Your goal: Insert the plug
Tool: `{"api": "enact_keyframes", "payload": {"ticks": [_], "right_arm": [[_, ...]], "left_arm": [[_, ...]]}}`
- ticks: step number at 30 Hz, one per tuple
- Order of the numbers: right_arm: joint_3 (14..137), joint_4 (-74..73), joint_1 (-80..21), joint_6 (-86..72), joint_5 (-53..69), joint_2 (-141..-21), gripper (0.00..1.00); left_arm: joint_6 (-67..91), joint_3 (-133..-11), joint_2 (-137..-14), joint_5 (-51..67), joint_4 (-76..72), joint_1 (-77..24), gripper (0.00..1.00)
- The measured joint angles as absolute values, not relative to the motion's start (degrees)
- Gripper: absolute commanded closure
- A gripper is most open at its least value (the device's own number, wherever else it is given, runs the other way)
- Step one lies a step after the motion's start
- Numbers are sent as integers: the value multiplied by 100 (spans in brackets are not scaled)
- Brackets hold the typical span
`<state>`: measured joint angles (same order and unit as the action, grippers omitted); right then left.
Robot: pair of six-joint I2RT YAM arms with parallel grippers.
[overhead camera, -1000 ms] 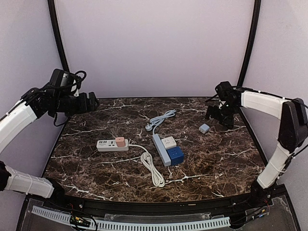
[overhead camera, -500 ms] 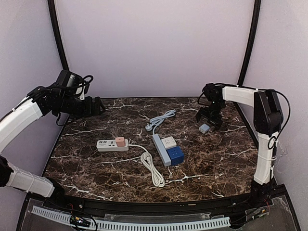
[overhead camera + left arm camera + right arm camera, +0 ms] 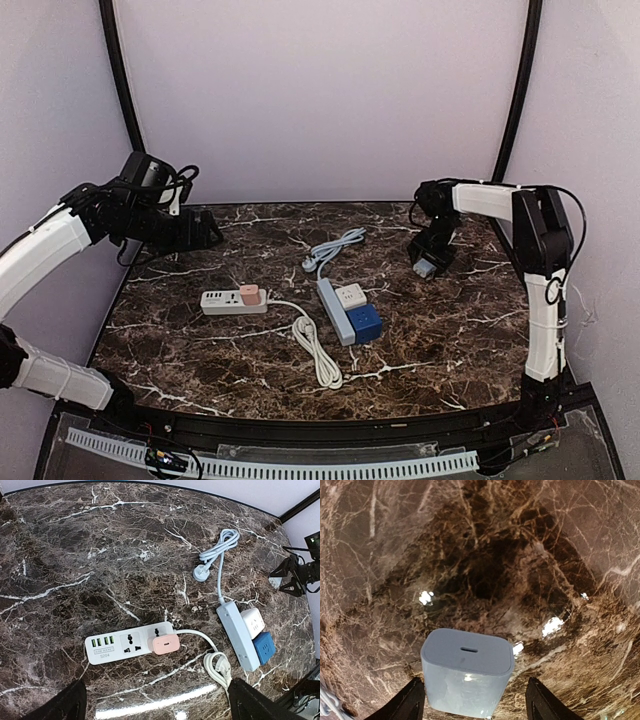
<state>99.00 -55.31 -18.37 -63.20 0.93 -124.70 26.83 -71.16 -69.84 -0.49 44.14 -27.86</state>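
Pink plug [image 3: 165, 644] is sitting in white strip [image 3: 107, 650]. Right gripper [image 3: 475, 702], having dropped lower, is straddling grey charger [image 3: 467, 667], jaws apart; left gripper [image 3: 157, 700] is gaping wide.

Plenty of bare marble along the front and down the right side of the table [image 3: 470, 340], so I can swing a hand through there no problem. The middle is the cluttered bit: a white power strip [image 3: 222, 301] with a pink plug [image 3: 249, 294] in it and a coiled cord [image 3: 318, 355] trailing toward me. Just right of that is the blue-grey strip [image 3: 335, 311], with a white adapter [image 3: 350, 296] and a blue adapter [image 3: 364, 322] tight against its right side. Its cable [image 3: 335, 248] loops away behind. Far right, the grey charger [image 3: 467, 672] sits between my right hand [image 3: 430, 260] fingers, with a thin gap on one side.
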Motion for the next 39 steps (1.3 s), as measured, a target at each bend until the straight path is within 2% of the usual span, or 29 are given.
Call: {"api": "enact_keyframes", "payload": {"ticks": [15, 26, 39], "right_arm": [[9859, -5520, -2209, -6956, 126, -12558, 38], [9808, -5529, -2259, -7188, -172, -12558, 30], [9835, -5524, -2255, -7236, -449, -12589, 39]], "left_arm": [[2375, -7120, -7356, 528, 4418, -2786, 3], [2123, -7120, -7360, 760, 4427, -2786, 4], [1900, -7196, -7590, 963, 4456, -2786, 5]]}}
